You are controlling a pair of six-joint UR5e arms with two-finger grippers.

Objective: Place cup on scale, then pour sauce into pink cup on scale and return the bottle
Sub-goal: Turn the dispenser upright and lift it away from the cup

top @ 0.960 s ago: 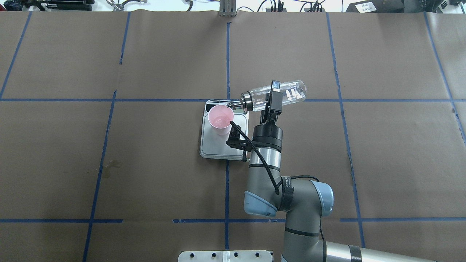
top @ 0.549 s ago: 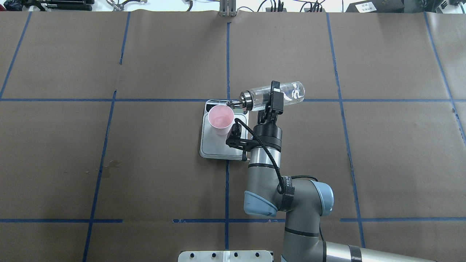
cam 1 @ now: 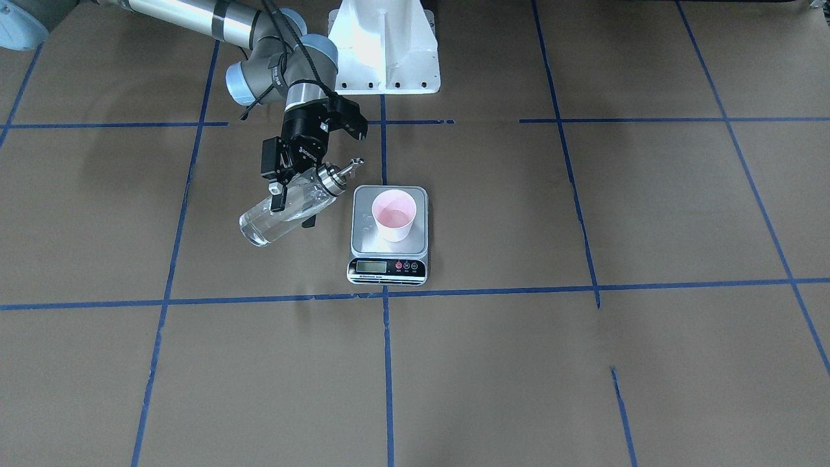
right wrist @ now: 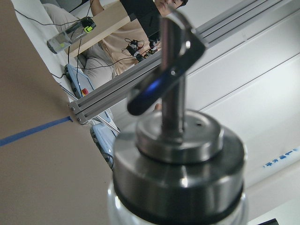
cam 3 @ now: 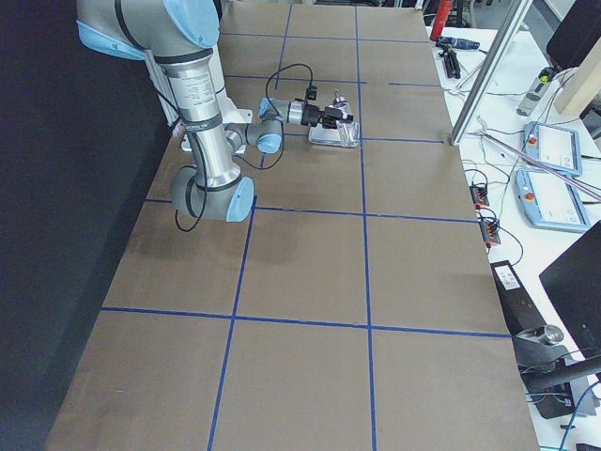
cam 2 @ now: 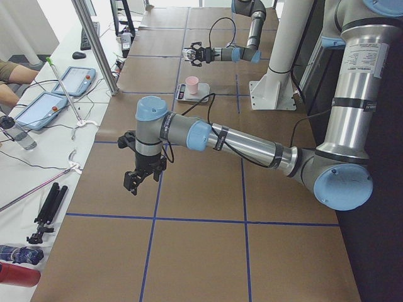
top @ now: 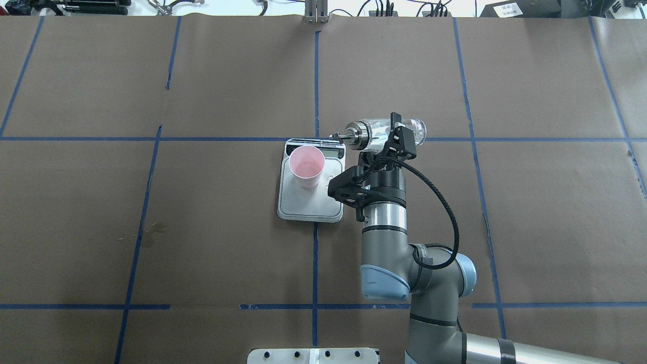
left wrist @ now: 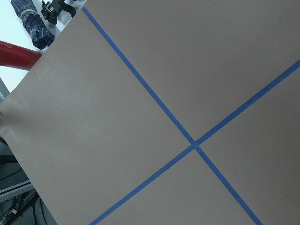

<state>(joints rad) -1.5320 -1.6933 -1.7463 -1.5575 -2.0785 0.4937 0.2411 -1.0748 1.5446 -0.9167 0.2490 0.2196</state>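
Looking down from overhead, you find the right gripper (top: 398, 134) clamped across the bottle (top: 376, 132), just right of the frame's centre. Its fingers press the glass from both sides. The bottle lies close to level there, with its silver pourer top (top: 358, 135) pointing to frame left. The thin spout (top: 339, 135) ends by the upper right corner of the scale (top: 308, 205), not over the cup (top: 306, 164).

The cup stands upright on the scale's platform, mouth up, in the upper part of the scale as this view shows it. It touches neither bottle nor gripper. You cannot tell whether any liquid lies in it.

In the front-facing view the bottle slants at upper left of centre, its base toward lower left and its spout raised toward upper right, left of the scale. The display (cam 1: 371, 265) sits on the black strip at the scale's lower edge.

The right wrist view is filled at its lower middle by the pourer top, the spout rising straight up the frame.

Your left gripper (cam 2: 140, 179) hangs over the table (top: 202, 227), left of centre in the left side view and well apart from the scale. Only that view shows it, and its fingers stand wide open. Its wrist camera shows brown paper and two crossing blue tape lines (left wrist: 194, 144).
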